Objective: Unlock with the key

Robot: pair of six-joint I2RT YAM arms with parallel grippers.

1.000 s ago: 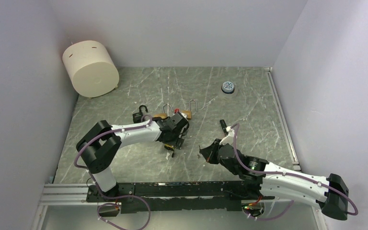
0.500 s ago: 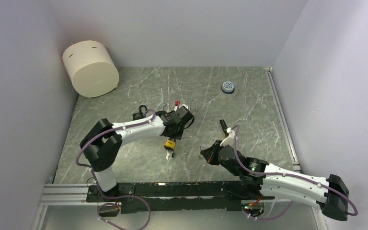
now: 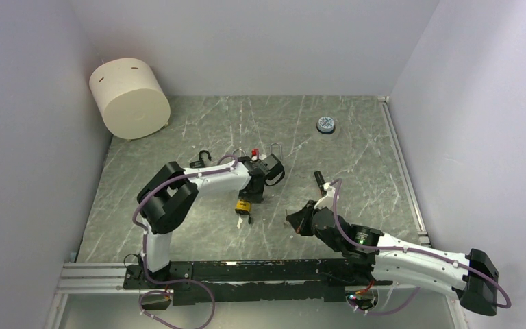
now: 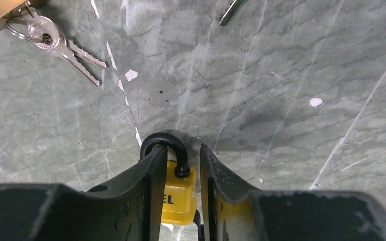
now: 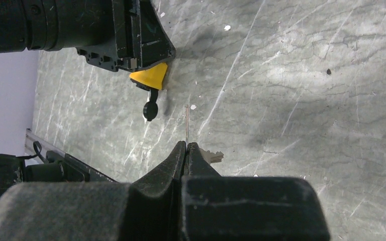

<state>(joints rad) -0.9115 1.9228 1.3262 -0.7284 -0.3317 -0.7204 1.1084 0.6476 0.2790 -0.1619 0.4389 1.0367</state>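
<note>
A yellow padlock (image 4: 181, 193) with a black shackle sits between the fingers of my left gripper (image 4: 181, 150), which is shut on its body. The same padlock (image 3: 243, 204) shows mid-table in the top view. In the right wrist view the padlock (image 5: 152, 76) pokes out under the left gripper, with a black keyhole cap hanging from its bottom. My right gripper (image 5: 186, 145) is shut on a thin silver key (image 5: 213, 156), low over the table to the right of the padlock. In the top view the right gripper (image 3: 293, 219) points left.
Two silver keys on a ring (image 4: 55, 42) lie beside a brass padlock. More padlocks (image 3: 202, 159) lie behind the left gripper. A cream cylinder (image 3: 129, 98) stands at the back left and a small blue round object (image 3: 326, 124) at the back right. Walls close three sides.
My left gripper's jaws have narrowed from wide apart onto the yellow padlock, and the left arm's elbow has swung right. The right arm has held still.
</note>
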